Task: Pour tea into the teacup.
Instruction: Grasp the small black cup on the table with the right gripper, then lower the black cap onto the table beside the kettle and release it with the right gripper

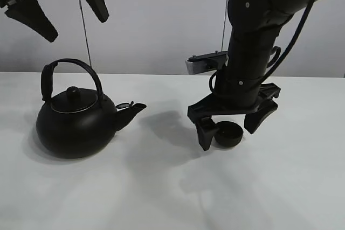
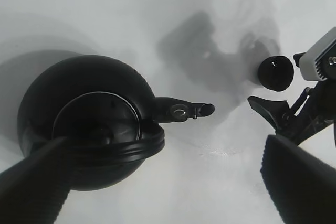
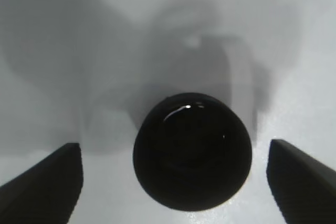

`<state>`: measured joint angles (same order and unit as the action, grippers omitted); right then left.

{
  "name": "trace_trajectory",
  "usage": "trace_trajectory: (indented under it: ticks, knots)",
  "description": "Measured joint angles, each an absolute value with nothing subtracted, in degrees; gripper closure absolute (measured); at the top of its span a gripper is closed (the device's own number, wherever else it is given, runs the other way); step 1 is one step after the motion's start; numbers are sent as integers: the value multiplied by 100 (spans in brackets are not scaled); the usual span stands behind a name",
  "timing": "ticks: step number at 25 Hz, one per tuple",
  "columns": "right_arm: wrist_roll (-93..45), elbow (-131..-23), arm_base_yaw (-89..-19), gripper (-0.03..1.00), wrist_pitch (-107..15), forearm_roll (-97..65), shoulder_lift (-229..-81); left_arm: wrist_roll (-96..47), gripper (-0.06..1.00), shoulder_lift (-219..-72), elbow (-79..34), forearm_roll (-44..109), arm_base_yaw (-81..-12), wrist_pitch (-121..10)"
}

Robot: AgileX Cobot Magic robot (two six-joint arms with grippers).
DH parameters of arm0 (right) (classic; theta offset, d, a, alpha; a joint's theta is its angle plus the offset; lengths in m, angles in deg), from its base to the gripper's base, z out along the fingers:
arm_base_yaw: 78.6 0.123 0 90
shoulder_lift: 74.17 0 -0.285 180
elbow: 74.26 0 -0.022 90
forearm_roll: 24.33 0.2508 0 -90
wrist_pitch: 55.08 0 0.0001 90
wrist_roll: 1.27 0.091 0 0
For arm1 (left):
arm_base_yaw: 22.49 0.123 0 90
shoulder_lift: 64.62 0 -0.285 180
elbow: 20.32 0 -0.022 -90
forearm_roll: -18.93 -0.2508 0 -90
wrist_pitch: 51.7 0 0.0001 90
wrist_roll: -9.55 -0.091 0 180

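the high view alone shows the kettle side-on, its arched handle upright and its short spout aimed toward the teacup. the left wrist view looks down on the kettle's lid. the right wrist view looks straight into the teacup: a glossy dark inside with a small highlight, and whether it holds liquid cannot be told. one kettle, one teacup, two arms. the lid is on, hiding the kettle's contents. the teacup stands on the white desk, apart from the spout, between the spread fingers of the right end effector, which touch nothing. the left end effector hangs above the kettle, wide open and empty.
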<state>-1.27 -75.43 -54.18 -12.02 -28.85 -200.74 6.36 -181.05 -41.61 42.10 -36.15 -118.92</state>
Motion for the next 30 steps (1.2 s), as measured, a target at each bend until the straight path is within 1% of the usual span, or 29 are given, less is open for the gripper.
trace_trajectory:
  ticks: [2, 7, 14, 19, 30]
  knots:
    - [-37, -7543, -5418, 34, -1299, -2906, -20147, 636, 25, -18105, -4161, 4210, -3615, -11892]
    - [283, -7543, -5418, 57, -1565, -2970, -20241, 634, 25, -18105, -4161, 4210, -3615, -11892]
    - [360, -7543, -5418, 57, -1626, -2957, -20246, 634, 25, -18105, -4161, 4210, -3615, -11892]
    - [294, -7543, -5359, 57, -1606, -2637, -20096, 634, 25, -18105, -4161, 4210, -3615, -11892]
    - [197, -7543, -4684, 57, -1783, -2513, -19951, 629, 25, -18105, -4161, 4210, -3615, -11892]
